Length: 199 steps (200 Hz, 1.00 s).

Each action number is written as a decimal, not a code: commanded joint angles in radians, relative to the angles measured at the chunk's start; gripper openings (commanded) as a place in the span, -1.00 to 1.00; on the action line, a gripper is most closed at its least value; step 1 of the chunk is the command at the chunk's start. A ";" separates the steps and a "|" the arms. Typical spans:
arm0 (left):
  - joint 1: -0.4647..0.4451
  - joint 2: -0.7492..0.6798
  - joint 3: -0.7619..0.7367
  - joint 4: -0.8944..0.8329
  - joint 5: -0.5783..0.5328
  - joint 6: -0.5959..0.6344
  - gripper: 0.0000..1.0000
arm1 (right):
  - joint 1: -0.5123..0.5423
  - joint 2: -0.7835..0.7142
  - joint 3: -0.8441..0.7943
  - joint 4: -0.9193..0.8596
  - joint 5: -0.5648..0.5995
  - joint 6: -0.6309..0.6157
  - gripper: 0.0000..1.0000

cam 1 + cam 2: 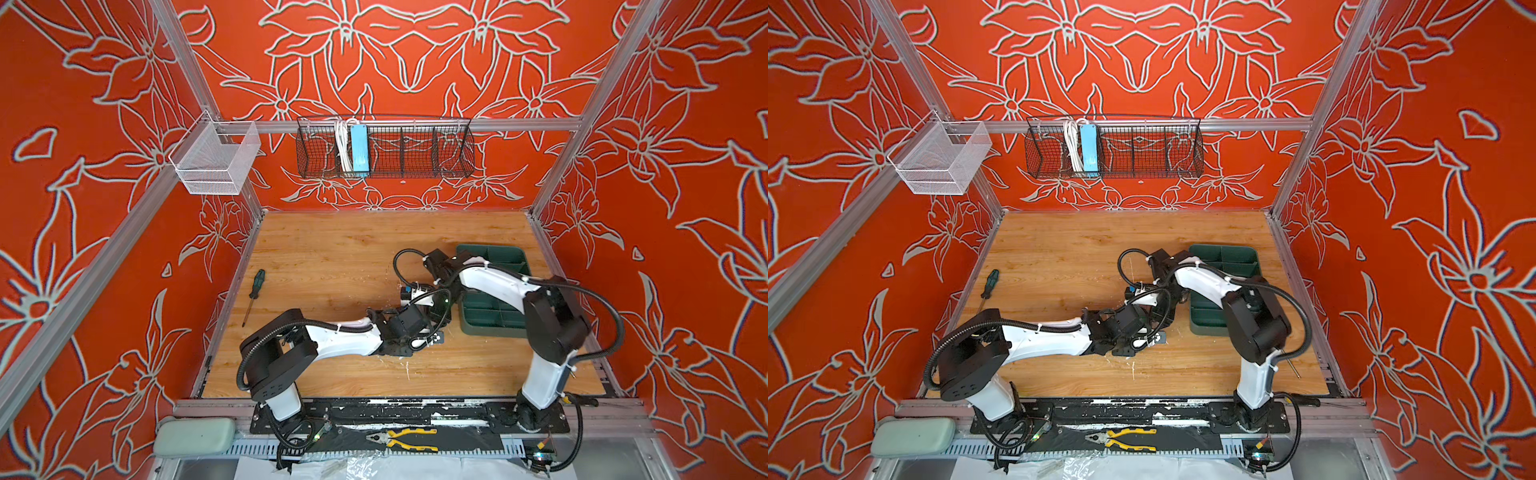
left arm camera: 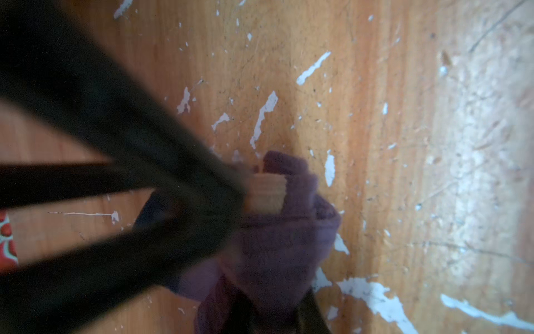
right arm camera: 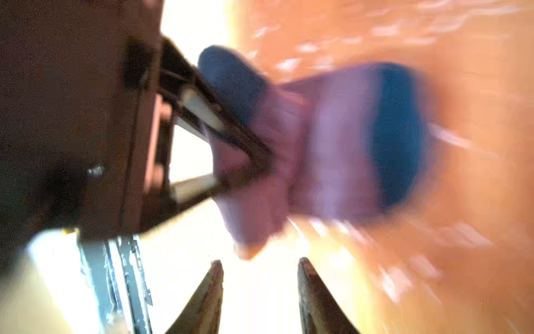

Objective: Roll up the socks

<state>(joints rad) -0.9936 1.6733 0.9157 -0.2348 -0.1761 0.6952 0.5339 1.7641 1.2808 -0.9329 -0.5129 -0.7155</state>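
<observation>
Socks: purple bundle, beige ribbing showing, on the table between both grippers.
Left gripper: clamped on the purple fabric.
Right gripper: jaws apart, holding nothing, just beside the bundle.

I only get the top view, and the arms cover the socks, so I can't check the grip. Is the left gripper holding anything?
Observer: Yes, the left wrist view shows the left gripper pinching the purple sock.
Operator: And the other arm?
Observer: The right wrist view shows the right gripper open, fingers apart, nothing between them.
Operator: Any second sock?
Observer: A pale ribbed patch sits by the right gripper's tip; toe or other sock, I cannot tell.
</observation>
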 commanded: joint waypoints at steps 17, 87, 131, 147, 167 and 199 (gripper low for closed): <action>0.054 0.039 0.040 -0.257 0.226 0.003 -0.94 | -0.154 -0.229 -0.083 0.193 0.132 0.183 -0.03; 0.239 0.268 0.361 -0.659 0.564 0.002 -0.92 | -0.332 -0.664 -0.275 0.473 0.193 0.290 0.13; 0.320 0.425 0.553 -0.838 0.678 0.025 -0.87 | -0.168 -0.969 -0.458 0.443 -0.252 -0.002 0.20; 0.346 0.475 0.611 -0.895 0.720 0.030 -0.85 | -0.030 -0.983 -0.536 0.458 -0.151 -0.012 0.18; 0.368 0.520 0.661 -0.931 0.741 0.018 -0.82 | 0.152 -0.940 -0.611 0.499 0.079 -0.044 0.17; 0.373 0.553 0.691 -0.945 0.725 0.006 -0.81 | 0.315 -0.821 -0.691 0.726 0.308 -0.100 0.20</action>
<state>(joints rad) -0.6220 2.1723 1.6081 -1.0908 0.5842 0.6991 0.7746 0.8848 0.6289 -0.3946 -0.4007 -0.7361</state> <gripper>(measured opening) 0.129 0.598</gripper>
